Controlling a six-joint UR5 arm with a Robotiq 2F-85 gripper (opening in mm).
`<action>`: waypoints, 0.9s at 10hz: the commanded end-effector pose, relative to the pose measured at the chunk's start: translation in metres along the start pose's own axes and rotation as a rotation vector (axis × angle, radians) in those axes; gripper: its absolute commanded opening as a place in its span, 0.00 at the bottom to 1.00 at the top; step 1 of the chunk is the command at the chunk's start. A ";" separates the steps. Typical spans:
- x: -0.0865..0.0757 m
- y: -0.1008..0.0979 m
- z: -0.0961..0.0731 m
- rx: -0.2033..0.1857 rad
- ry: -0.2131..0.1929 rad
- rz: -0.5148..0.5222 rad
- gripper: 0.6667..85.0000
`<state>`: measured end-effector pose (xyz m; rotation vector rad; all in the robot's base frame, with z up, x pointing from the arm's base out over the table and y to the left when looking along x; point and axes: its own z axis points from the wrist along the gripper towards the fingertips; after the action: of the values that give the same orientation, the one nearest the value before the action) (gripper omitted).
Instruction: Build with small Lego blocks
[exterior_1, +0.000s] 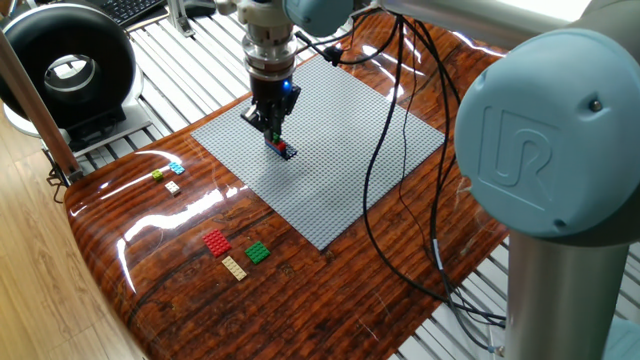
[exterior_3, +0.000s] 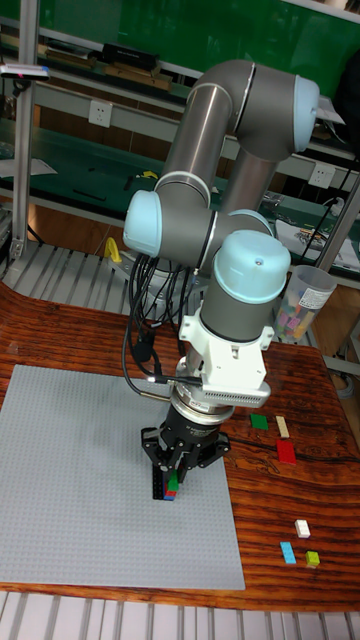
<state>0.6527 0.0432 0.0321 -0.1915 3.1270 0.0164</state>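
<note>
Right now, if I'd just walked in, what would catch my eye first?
Probably the big grey arm bending down over the grey baseplate, its claw lowered onto a small stack of Lego blocks. Next, the loose bricks on the glossy wooden table: a red one, a green one, a tan one, a white one, a light blue one and a lime-green one.

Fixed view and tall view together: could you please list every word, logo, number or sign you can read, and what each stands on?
"UR": embossed logo on the pale blue joint cap of the robot arm, in the fixed view.
Keyboard keys at the top edge: too small to read.
Clear cup behind the arm, tall view: any print is too blurred to read.
Small Lego blocks, grey baseplate: no text seen.
Tool: small print, too blurred to read.
</note>
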 end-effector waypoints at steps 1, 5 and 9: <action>-0.001 0.001 -0.001 -0.013 -0.003 -0.007 0.27; -0.003 0.001 -0.001 -0.017 -0.008 -0.009 0.32; -0.004 0.002 -0.002 -0.024 -0.012 -0.012 0.33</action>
<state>0.6549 0.0433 0.0320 -0.2164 3.1190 0.0300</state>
